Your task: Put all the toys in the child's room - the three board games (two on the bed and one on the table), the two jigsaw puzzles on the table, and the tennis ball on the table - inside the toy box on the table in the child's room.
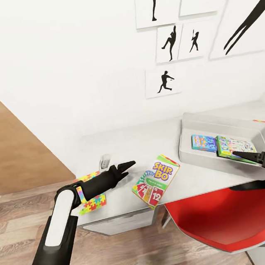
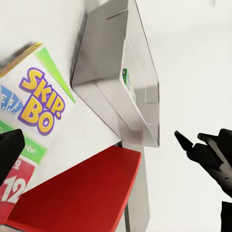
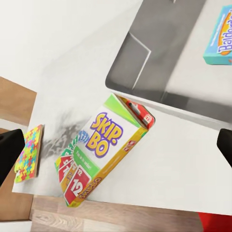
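In box: two games (image 1: pixel 217 144) lie in the toy box (image 1: pixel 198 126).
Left out: Skip-Bo (image 1: pixel 156 180), puzzle (image 1: pixel 93 204) on the surface (image 1: pixel 122 146).
Fingers: both hands look open and empty.

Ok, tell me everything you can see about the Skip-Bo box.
The Skip-Bo box is a flat cardboard game box, green and yellow with a purple-and-yellow title and red numbered cards printed at one end. It lies face up on the table, near its front edge, beside the toy box, not in it. Neither gripper touches it.
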Controlling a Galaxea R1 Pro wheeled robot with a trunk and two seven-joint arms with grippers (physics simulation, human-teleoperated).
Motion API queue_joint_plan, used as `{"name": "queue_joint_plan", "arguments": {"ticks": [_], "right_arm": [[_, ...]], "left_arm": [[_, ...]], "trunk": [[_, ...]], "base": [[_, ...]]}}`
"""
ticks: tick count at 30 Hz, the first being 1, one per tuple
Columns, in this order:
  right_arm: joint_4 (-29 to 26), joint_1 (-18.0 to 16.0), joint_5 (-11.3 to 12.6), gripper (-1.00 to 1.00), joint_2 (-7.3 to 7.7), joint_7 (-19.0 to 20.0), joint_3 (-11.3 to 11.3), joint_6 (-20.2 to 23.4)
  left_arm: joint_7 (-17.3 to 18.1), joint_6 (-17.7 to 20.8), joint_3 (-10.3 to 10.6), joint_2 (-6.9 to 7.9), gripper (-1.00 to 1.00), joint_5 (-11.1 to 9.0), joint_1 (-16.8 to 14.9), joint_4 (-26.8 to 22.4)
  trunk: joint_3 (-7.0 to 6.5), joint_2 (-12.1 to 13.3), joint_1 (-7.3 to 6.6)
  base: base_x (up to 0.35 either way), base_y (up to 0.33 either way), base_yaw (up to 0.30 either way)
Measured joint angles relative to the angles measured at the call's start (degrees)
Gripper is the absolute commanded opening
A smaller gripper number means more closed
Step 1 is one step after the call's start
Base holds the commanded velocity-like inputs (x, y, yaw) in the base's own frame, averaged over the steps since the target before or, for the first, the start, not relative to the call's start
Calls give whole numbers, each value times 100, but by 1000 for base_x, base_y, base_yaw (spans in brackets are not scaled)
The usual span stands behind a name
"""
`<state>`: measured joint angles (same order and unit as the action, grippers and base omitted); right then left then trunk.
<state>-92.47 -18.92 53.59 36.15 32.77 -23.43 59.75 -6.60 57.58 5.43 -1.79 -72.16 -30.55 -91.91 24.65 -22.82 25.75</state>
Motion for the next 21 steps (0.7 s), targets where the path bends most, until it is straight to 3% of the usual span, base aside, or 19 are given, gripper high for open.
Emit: {"name": "queue_joint_plan", "arguments": {"ticks": [9, 21], "right_arm": [[1, 0, -3, 100, -8, 1, 1, -1], [3, 0, -4, 100, -15, 2, 2, -1]], "left_arm": [[14, 5, -132, 4, 100, 5, 41, 1], [17, 8, -182, 5, 100, 4, 59, 1]], "trunk": [[0, 0, 0], [0, 0, 0]], "base": [[0, 48, 0], [0, 228, 0]]}}
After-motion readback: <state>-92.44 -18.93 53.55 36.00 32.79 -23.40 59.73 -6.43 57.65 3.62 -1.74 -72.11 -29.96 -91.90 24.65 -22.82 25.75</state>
